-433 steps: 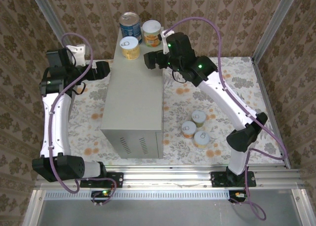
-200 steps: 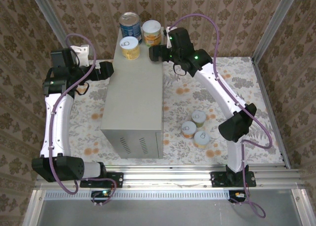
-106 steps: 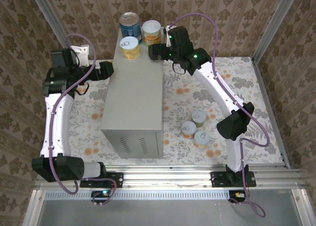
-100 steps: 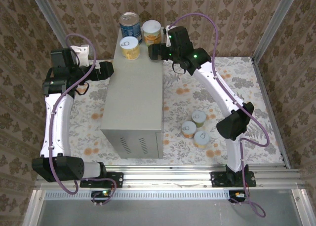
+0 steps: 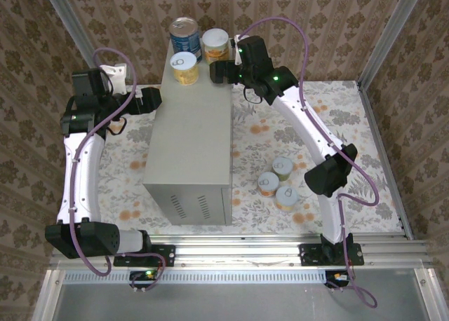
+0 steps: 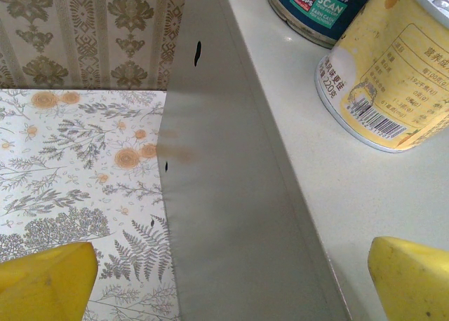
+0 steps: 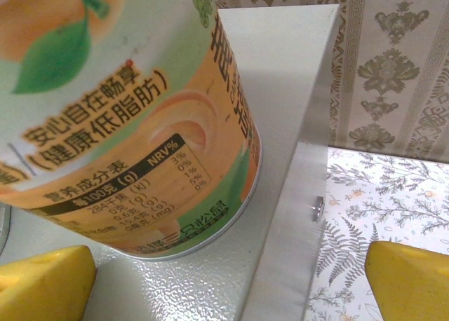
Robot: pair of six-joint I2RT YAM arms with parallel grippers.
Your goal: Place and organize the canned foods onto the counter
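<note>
Edging farther along the counter, the right gripper gapes empty just beside the orange-labelled can standing at its far end, the left gripper equally wide and empty, so I judge that can placed and the next move to close in on it and adjust it.

**Setting.** You are looking into a robotics lab cell dressed to resemble a home interior. Note the damask wallpaper panels on three sides, held between bare aluminium corner posts. A floral printed sheet serves as the floor. Along the near edge you see a slotted aluminium rail. Bolted to it are two white-and-black robot arms, the left arm and the right arm. A plain grey metal box with vent slots stands mid-floor. Labelled retail food tins supply the household detail.
</note>
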